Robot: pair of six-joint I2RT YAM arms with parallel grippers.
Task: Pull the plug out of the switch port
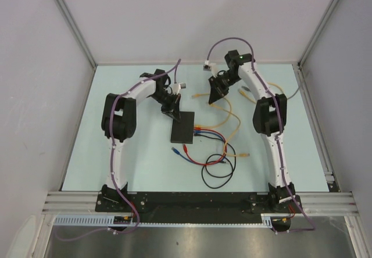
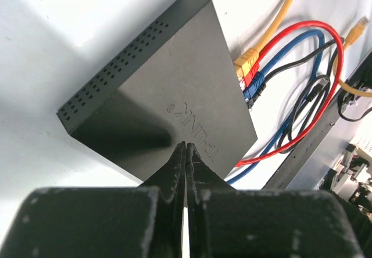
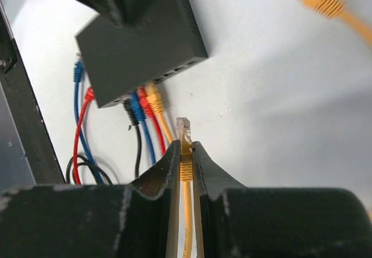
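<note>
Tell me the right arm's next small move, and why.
Probably move the right gripper away toward the loose cables at the table's far right and release. Its jaws pinch a yellow plug whose clear tip hangs free of the ports, while the shut left gripper appears to rest on the switch's top.

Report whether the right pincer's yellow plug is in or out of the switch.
Out: the yellow plug, clamped in the right pincer, sits clear of the switch.

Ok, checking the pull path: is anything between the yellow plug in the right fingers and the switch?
Nothing visible. The right fingers hold the yellow plug clear of the switch, only bare table between them; the plugged-in cables sit beside that gap.
</note>
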